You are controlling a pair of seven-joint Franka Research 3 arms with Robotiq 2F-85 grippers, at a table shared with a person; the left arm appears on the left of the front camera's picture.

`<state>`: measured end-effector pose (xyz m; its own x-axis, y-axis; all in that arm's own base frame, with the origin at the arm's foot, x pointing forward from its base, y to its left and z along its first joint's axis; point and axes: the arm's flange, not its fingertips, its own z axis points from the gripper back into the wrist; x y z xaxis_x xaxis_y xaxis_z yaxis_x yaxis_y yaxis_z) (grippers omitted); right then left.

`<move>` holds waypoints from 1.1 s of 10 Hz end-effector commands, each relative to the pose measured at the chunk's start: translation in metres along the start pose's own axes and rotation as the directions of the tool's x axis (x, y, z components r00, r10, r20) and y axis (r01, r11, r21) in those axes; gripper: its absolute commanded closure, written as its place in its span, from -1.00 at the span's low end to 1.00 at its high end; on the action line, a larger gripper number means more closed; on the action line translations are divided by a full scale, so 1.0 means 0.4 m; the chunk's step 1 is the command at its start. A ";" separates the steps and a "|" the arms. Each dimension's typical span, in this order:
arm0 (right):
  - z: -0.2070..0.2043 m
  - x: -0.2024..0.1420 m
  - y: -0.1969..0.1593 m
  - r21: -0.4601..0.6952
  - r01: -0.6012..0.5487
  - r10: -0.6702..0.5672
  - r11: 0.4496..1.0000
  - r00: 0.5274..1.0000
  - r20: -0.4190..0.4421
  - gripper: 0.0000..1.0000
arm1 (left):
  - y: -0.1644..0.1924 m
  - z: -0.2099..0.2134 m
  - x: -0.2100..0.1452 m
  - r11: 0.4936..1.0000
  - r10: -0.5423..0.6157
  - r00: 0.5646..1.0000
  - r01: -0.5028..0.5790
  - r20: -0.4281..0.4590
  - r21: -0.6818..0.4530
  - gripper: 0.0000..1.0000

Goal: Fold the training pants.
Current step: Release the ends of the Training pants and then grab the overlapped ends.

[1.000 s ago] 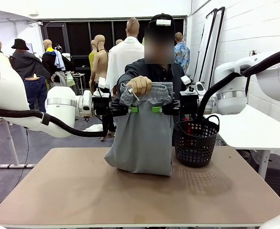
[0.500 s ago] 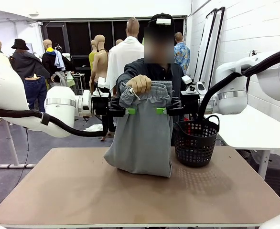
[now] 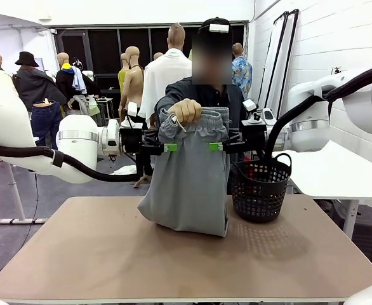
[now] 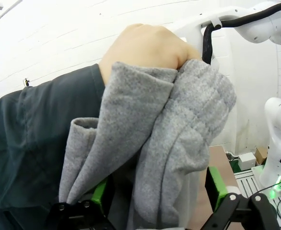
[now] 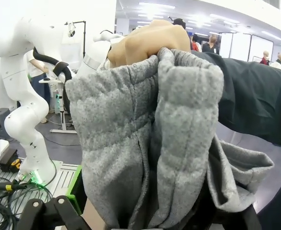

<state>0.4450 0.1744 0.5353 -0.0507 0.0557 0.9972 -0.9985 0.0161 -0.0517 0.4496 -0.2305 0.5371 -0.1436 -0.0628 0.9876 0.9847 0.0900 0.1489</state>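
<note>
The training pants (image 3: pixel 189 184) hang folded from the person's hand (image 3: pixel 185 112) at the waistband, their lower end resting on the table (image 3: pixel 110 254). The left gripper (image 3: pixel 171 147) and right gripper (image 3: pixel 215 147) flank the waistband, jaws spread astride the cloth without pinching it. The fold appears nearly complete, so the next move likely calls for drawing both grippers outward without snagging the fabric.

Robotics lab: white robot arms (image 3: pixel 21 136) at a worktable (image 3: pixel 97 254), painted brick walls (image 3: pixel 345 44)
</note>
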 end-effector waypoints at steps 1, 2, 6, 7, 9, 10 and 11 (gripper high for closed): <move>0.016 0.012 0.010 -0.043 -0.008 0.007 0.999 1.000 -0.015 -1.00 | -0.016 0.026 0.008 0.999 0.008 0.999 -0.009 0.031 0.043 -1.00; 0.026 0.013 0.016 -0.067 -0.007 0.004 0.998 0.999 -0.037 -1.00 | -0.021 0.034 0.008 0.999 0.009 0.999 -0.011 0.037 0.051 -1.00; 0.062 0.022 0.027 -0.115 -0.007 0.001 0.993 0.999 -0.051 -1.00 | -0.027 0.064 0.010 0.996 0.009 0.999 -0.013 0.038 0.089 -1.00; 0.071 0.027 0.028 -0.126 -0.012 0.006 0.992 0.999 -0.049 -1.00 | -0.025 0.069 0.007 0.995 0.008 0.999 -0.012 0.039 0.096 -1.00; 0.088 0.031 0.031 -0.152 -0.015 0.008 0.988 0.999 -0.045 -1.00 | -0.023 0.083 0.007 0.993 0.006 0.999 -0.010 0.036 0.115 -1.00; 0.092 0.032 0.036 -0.162 -0.014 0.007 0.987 0.999 -0.042 -1.00 | -0.023 0.087 0.010 0.992 0.000 0.999 -0.005 0.033 0.124 -1.00; 0.096 0.033 0.038 -0.171 -0.015 0.008 0.985 0.999 -0.039 -1.00 | -0.022 0.087 0.010 0.992 -0.005 1.000 0.002 0.030 0.129 -1.00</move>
<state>0.4339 0.1372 0.5508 -0.0809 0.1018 0.9915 -0.9829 0.1570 -0.0963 0.4415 -0.1974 0.5423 -0.1414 -0.0504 0.9887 0.9730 0.1768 0.1482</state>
